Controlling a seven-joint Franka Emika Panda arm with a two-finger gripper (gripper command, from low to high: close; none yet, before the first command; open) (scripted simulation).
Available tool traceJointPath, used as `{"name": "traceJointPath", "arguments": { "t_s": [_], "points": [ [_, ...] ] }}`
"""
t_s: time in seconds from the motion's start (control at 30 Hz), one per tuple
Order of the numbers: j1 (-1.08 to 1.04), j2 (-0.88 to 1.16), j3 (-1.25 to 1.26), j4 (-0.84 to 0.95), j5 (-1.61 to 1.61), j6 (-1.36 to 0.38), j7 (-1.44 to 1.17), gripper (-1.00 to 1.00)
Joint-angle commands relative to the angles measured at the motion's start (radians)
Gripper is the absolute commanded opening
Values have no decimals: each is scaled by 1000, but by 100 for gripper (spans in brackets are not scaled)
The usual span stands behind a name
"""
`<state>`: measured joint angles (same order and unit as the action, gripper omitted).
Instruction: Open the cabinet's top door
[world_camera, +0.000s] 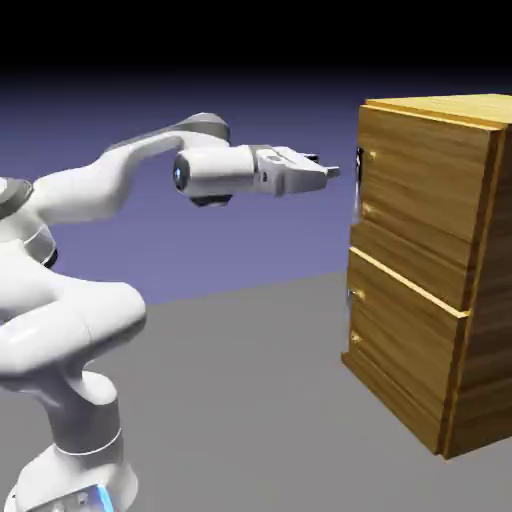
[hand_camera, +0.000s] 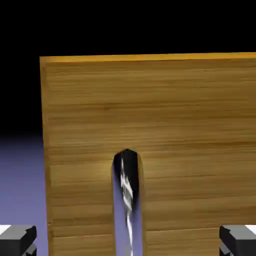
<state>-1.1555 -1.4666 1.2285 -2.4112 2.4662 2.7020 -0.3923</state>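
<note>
Your gripper (world_camera: 328, 170) sits level with the upper half of the top door (world_camera: 420, 190), pointing straight at it, with a short clear gap between the fingertips and the door's front face. The cabinet (world_camera: 470, 330) stands at the exterior view's right on the grey table (world_camera: 230, 390), its two front panels stacked, both flush and shut as far as you can see. The handle (world_camera: 358, 185) is a thin dark and silver bar on the top door's near vertical edge, running down from about gripper height; the fingertips are just short of it and not touching. In the hand view the handle (hand_camera: 127, 200) rises from the bottom edge at centre, its rounded top about midway up the wood, and the door (hand_camera: 190, 115) fills most of the frame. Its left edge and top edge are both visible, with backdrop beyond on the left. The two fingertips (hand_camera: 17, 240) show at the bottom corners, spread wide apart, so the jaws are open with the handle centred between them and free room on either side. The table between the robot base and the cabinet is bare, and the arm (world_camera: 90, 190) reaches across above it. The lower panel (world_camera: 400, 340) is well below the gripper.
</note>
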Motion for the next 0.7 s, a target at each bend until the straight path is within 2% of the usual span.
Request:
{"name": "traceJointPath", "arguments": {
  "t_s": [0.0,0.1,0.27,0.3,0.33,0.67],
  "points": [
    [-21,-16,22,7,44,-6,-20,0],
    [-59,-45,62,20,124,-17,-57,0],
    [-215,-37,91,161,158,-32,-53,0],
    [-215,-37,91,161,158,-32,-53,-100],
    [-215,-37,91,161,158,-32,-53,-100],
    [-26,-47,-35,-192,205,-452,-213,-100]
  ]
}}
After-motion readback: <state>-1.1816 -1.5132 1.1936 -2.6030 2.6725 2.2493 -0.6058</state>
